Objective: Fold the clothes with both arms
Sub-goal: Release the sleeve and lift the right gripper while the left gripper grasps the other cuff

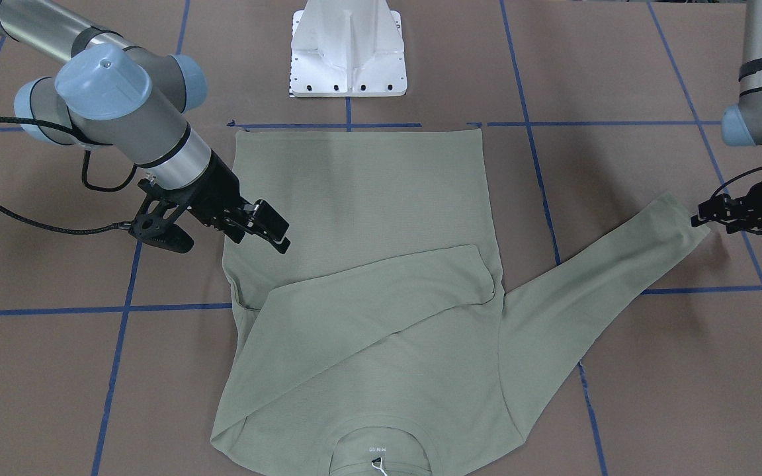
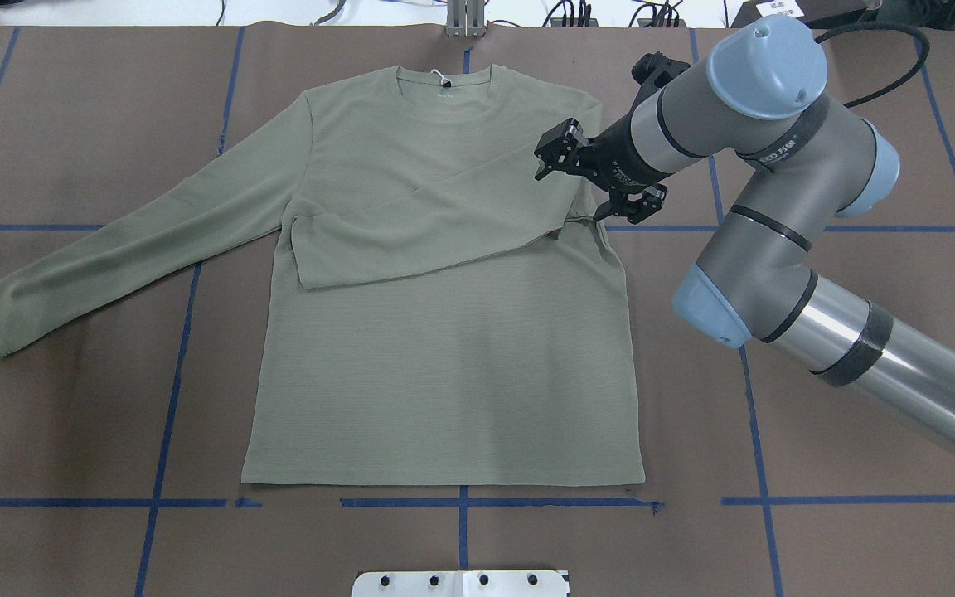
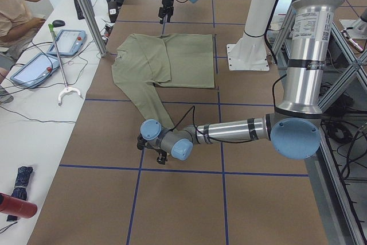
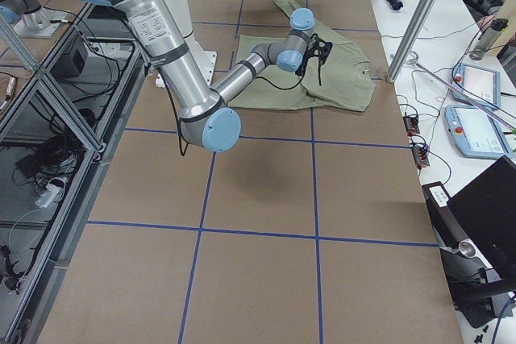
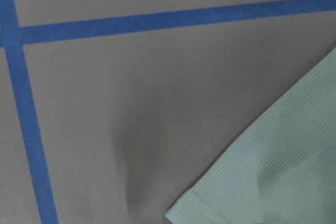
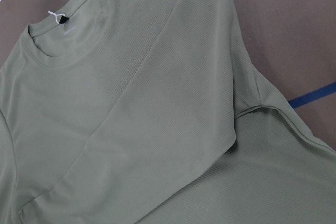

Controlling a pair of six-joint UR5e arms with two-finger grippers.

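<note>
Shirt (image 2: 444,365) flat, right claw (image 2: 545,157) parted, empty, over folded sleeve

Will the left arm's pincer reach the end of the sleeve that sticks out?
Probably yes: the left pincer sits right at the sleeve cuff, and nothing blocks it.

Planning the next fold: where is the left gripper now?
In the front-facing view, the black two-finger left gripper sits at the right edge, beside the outstretched sleeve cuff of the sage-green knit shirt.
</note>
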